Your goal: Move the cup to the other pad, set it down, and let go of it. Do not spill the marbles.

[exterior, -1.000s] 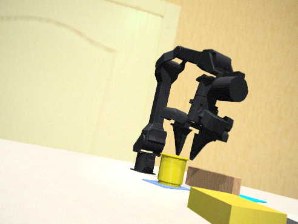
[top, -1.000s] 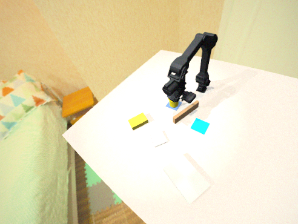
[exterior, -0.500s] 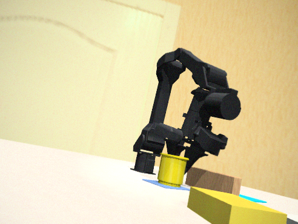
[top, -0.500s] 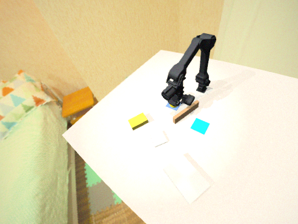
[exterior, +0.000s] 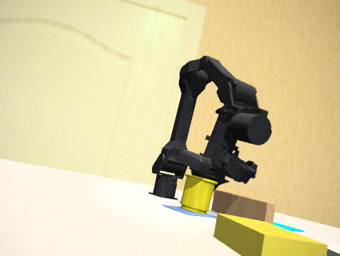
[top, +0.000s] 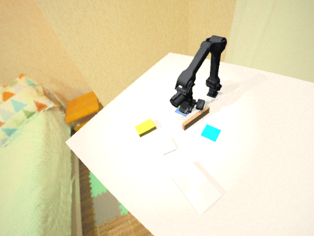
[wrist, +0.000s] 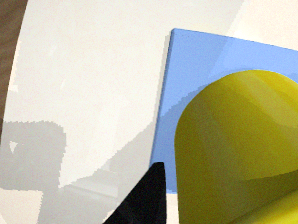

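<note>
Your top view looks steeply down from high and well back, taking in the whole arm, much of the table (top: pixel 261 153) (exterior: pixel 86 211) and a bed at left. Your exterior view sits low and nearer, facing the arm almost level and tilted; your wrist view peers close down at the blue pad (top: pixel 180 112) (exterior: pixel 186 211) (wrist: pixel 200 55) all three share.

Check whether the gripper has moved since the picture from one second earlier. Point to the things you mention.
Yes, down: the gripper (exterior: pixel 215 180) was above the yellow cup (exterior: pixel 198 194) then, and now sits at the cup's rim, the cup being on the blue pad (exterior: pixel 188 212) in both.
</note>
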Action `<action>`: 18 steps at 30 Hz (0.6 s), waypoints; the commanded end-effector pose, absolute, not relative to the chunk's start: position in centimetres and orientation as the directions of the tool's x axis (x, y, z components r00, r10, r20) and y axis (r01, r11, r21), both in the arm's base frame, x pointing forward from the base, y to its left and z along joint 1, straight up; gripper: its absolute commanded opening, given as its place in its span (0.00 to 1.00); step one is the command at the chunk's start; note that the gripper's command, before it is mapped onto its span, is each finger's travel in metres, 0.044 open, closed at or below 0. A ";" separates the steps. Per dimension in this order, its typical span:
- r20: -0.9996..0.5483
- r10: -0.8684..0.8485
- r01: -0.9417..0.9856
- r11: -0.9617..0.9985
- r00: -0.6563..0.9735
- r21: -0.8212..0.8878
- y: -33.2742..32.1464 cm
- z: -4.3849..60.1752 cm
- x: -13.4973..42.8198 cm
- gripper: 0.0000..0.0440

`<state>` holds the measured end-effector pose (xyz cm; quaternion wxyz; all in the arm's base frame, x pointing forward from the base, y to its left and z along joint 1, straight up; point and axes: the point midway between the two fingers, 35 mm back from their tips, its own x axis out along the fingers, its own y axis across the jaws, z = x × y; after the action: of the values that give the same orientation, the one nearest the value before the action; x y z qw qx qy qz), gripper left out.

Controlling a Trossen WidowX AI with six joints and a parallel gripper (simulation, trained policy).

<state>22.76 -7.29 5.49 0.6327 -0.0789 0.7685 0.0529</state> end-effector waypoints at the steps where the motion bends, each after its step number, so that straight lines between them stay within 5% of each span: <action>1: -0.983 -0.060 -0.244 0.970 -0.171 -0.016 -7.4 6.0 23.2 0.00; 18: -0.994 -0.057 -0.346 0.938 -0.092 -0.022 -6.2 10.0 25.3 0.01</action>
<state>24.79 -6.63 8.92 0.6519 -0.1313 0.7397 0.1032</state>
